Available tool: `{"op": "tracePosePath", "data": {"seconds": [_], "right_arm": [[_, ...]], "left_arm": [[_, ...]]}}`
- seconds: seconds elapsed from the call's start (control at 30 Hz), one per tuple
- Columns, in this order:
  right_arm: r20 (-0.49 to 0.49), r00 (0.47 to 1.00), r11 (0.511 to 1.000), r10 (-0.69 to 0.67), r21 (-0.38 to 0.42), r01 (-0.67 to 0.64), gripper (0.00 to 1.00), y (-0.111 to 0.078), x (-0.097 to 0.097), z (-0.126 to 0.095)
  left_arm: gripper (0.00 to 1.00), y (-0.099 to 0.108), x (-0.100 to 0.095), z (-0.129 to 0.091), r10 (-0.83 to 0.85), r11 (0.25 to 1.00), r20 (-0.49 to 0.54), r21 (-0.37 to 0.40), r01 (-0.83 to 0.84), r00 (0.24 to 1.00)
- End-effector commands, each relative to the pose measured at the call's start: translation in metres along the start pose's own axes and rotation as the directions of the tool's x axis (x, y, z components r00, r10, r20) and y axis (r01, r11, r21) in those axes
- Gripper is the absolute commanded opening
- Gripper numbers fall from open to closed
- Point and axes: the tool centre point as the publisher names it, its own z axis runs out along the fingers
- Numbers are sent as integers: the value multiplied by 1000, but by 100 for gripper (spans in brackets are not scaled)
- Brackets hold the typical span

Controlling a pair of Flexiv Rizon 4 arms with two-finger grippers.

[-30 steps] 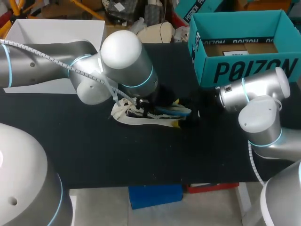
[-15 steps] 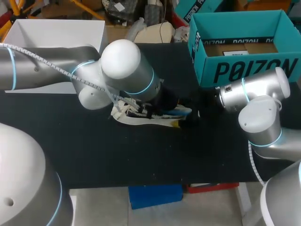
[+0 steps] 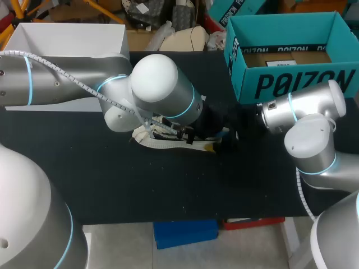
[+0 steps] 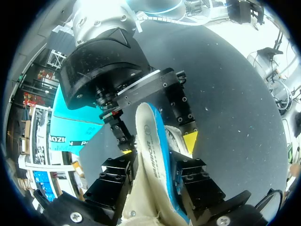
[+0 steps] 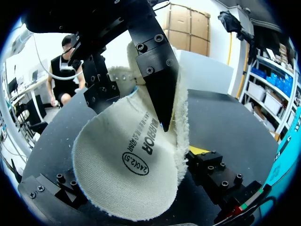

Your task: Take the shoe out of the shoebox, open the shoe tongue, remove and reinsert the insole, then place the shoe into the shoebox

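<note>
The white laced shoe [image 3: 152,138] stands on its sole in the middle of the black table [image 3: 140,185], half under my left arm. My left gripper [image 4: 155,175] is open around the insole [image 4: 149,136], a cream pad with a blue underside, standing edge-up between its black fingers. In the right wrist view the insole [image 5: 127,155] shows its printed cream face, bowed. The shoe's heel fills the gap between the fingers of my right gripper [image 5: 131,188], which holds it. In the head view both grippers meet by the shoe's heel, where my right gripper [image 3: 225,137] holds it.
The open teal shoebox [image 3: 291,84] stands at the back right, close behind my right arm. A white box [image 3: 67,39] sits at the back left. The table's front half is bare black cloth.
My left arm has swung to the right over the shoe, bringing its open fingers to the insole. The right arm and the shoe have stayed put.
</note>
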Motion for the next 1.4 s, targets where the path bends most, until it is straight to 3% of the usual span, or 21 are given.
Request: {"op": "tracePosePath", "data": {"seconds": [0.03, 0.07, 0.4, 0.53, 0.67, 0.83, 1.07, 1.17, 1.2, 1.23, 1.4], "right_arm": [[1, 1000, 1000, 2, 2, -2, 0, -3, 1, 3], [1, 1000, 1000, 2, 2, -2, 0, -3, 1, 3], [1, 1000, 1000, 2, 2, -2, 0, -3, 1, 3], [1, 1000, 1000, 2, 2, -2, 0, -3, 1, 3], [1, 1000, 1000, 2, 2, -2, 0, -3, 1, 3], [1, 1000, 1000, 2, 2, -2, 0, -3, 1, 3], [1, 1000, 1000, 2, 2, -2, 0, -3, 1, 3], [1, 1000, 1000, 2, 2, -2, 0, -3, 1, 3], [1, 1000, 1000, 2, 2, -2, 0, -3, 1, 3], [1, 1000, 1000, 2, 2, -2, 0, -3, 1, 3], [1, 1000, 1000, 2, 2, -2, 0, -3, 1, 3]], "left_arm": [[15, 0, 1, 1, 1, 1000, 8, -2, -1, 1000], [0, 2, 1, -2, 0, 1000, 9, -3, 0, 1000], [0, 13, 15, -50, -8, 998, 32, 55, 7, 999], [0, 10, 20, -76, -25, 993, 29, 114, 21, 999], [0, -3, 19, -107, -74, 972, -3, 225, 73, 997], [0, -28, 8, -155, -171, 900, -91, 391, 193, 981], [0, -50, -15, -227, -316, 765, -199, 524, 373, 928], [0, -54, -22, -257, -354, 673, -296, 578, 461, 887], [0, -53, -24, -265, -351, 611, -377, 602, 515, 857], [0, -51, -26, -271, -363, 568, -433, 600, 564, 825], [0, -51, -26, -271, -363, 568, -433, 600, 564, 825]]}}
